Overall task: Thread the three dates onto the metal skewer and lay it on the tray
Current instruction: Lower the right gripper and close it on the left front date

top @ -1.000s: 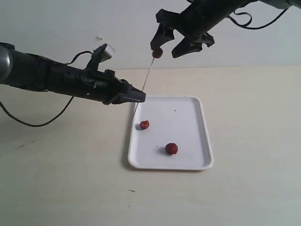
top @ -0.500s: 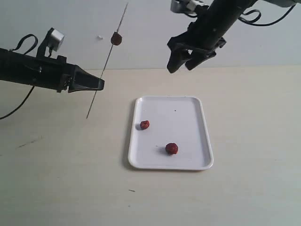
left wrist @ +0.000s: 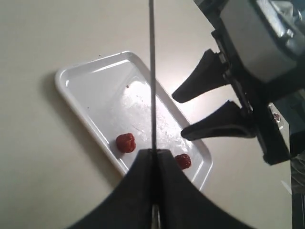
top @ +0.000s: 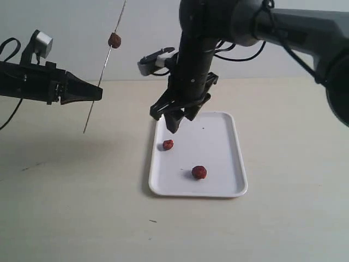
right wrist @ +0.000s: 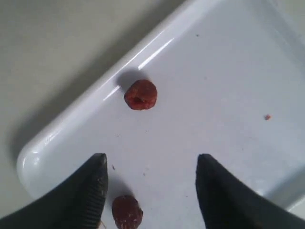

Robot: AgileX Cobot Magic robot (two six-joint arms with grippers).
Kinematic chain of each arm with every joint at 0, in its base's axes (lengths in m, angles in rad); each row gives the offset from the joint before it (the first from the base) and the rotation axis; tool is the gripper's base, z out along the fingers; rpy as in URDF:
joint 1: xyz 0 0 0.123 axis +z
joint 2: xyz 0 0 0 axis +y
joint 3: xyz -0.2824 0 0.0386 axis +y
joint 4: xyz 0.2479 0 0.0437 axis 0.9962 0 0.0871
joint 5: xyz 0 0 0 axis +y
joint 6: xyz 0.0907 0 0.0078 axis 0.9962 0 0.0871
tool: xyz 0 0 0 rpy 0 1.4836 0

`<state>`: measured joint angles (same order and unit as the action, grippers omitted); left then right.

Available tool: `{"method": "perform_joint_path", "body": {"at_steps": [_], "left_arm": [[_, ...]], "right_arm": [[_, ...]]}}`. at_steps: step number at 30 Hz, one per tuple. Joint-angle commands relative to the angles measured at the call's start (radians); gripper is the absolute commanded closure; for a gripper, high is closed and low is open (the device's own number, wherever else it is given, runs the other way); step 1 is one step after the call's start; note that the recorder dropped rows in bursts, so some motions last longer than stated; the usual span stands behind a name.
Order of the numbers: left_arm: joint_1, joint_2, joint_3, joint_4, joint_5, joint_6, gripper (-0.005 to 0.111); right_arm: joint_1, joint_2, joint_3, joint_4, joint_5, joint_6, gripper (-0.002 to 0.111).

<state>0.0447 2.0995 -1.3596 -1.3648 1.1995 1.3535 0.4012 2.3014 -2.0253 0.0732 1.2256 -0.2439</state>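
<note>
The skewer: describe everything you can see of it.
The skewer is a very thin, straight grey rod, metal by its look. It stands steeply tilted in the air, upper end leaning right in the exterior view and running to the picture's top edge. The left gripper is shut on it toward its lower part, and the lower tip hangs free below, touching nothing. One date sits threaded on it, well above the gripper. In that view it shows left of the tray.

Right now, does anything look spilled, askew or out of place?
Only small things: a reddish crumb lies on the tray, apart from the two loose dates, and a dark speck marks the table. The skewer leans, held by the left gripper.
</note>
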Motion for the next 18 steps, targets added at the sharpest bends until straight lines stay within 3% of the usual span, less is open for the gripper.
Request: {"method": "perform_joint_path", "body": {"at_steps": [1,18], "left_arm": [[0.026,-0.012,-0.005,-0.006,0.022,-0.001,0.107],[0.034,-0.012,-0.005,-0.016,0.022,-0.001,0.107]], "right_arm": [[0.048,0.040,0.004,-0.051,-0.004,0.048,0.045],[0.053,0.153,0.004,-0.030,-0.212,0.067,0.044]]}}
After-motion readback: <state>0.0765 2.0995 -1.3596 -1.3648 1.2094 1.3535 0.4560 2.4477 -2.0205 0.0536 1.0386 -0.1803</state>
